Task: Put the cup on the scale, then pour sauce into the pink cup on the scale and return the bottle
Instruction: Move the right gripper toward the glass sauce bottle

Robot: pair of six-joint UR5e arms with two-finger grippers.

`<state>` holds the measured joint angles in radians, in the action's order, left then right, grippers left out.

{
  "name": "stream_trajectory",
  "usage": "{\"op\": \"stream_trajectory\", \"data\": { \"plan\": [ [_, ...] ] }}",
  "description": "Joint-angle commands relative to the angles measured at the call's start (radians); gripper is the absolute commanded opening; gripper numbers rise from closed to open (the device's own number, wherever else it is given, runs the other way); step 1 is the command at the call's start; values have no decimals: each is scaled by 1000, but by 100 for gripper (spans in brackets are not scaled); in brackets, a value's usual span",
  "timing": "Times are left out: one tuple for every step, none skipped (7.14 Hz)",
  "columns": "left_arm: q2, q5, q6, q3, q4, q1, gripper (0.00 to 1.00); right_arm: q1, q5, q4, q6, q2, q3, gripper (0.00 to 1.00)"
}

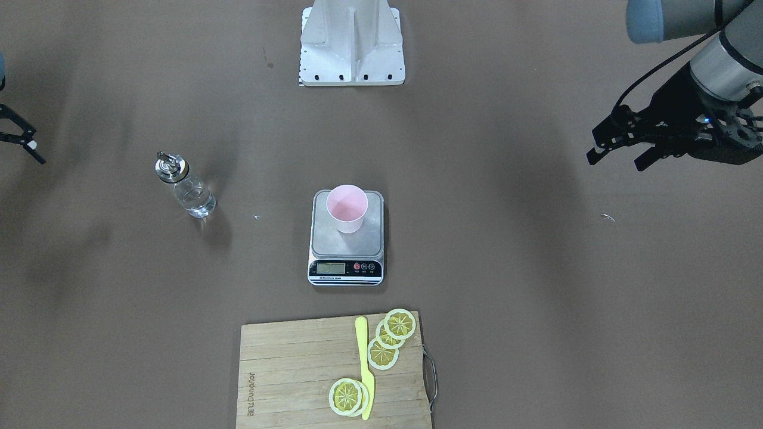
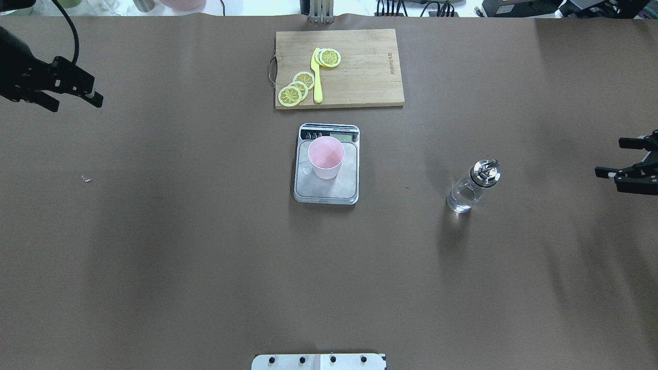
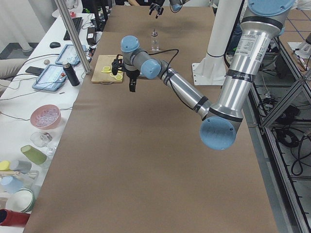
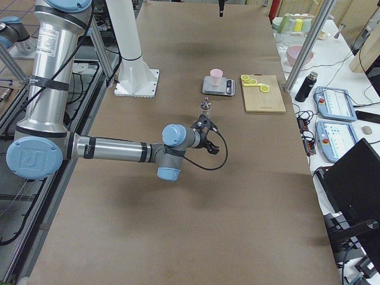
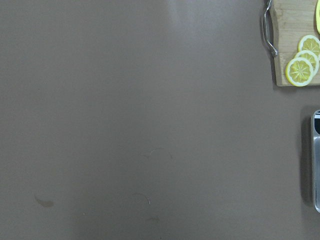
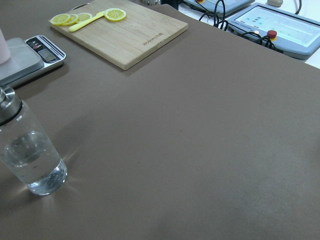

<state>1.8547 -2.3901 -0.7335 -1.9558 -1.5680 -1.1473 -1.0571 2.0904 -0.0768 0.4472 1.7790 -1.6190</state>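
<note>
The pale-pink cup [image 1: 346,208] stands upright on the steel platform of the scale [image 1: 325,238], also seen in the overhead view, cup [image 2: 325,156] on scale [image 2: 339,189]. The clear glass bottle [image 2: 470,187] with silver spout stands alone on the table to the scale's right, holding clear sauce [image 6: 30,160]. My right gripper [image 2: 611,158] is open and empty above the table, a short way right of the bottle. My left gripper [image 2: 74,103] is open and empty, high at the far left, at the far right in the front view [image 1: 616,162].
A wooden cutting board [image 2: 365,77] with several lemon slices [image 2: 297,88] and a yellow knife [image 2: 317,77] lies beyond the scale. The robot's white base [image 1: 351,42] stands at the near middle. Tablets and cables lie past the table's far edge [image 6: 280,25].
</note>
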Motion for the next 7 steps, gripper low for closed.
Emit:
{"op": "stream_trajectory", "data": {
  "plan": [
    [0,0,-1,-2,0,0,95,147,-169,31,60,-3,-18,100],
    [0,0,-1,0,0,0,95,184,-218,31,67,-3,-19,100],
    [0,0,-1,0,0,0,95,216,-265,31,83,-3,-27,100],
    [1,0,-1,0,0,0,95,274,-320,31,87,-3,-39,100],
    [1,0,-1,0,0,0,95,366,-420,31,93,-3,-48,100],
    [1,2,-1,2,0,0,95,470,-538,31,94,-18,-54,100],
    [3,2,-1,5,0,1,95,543,-602,31,94,-38,-55,100]
  ]
}}
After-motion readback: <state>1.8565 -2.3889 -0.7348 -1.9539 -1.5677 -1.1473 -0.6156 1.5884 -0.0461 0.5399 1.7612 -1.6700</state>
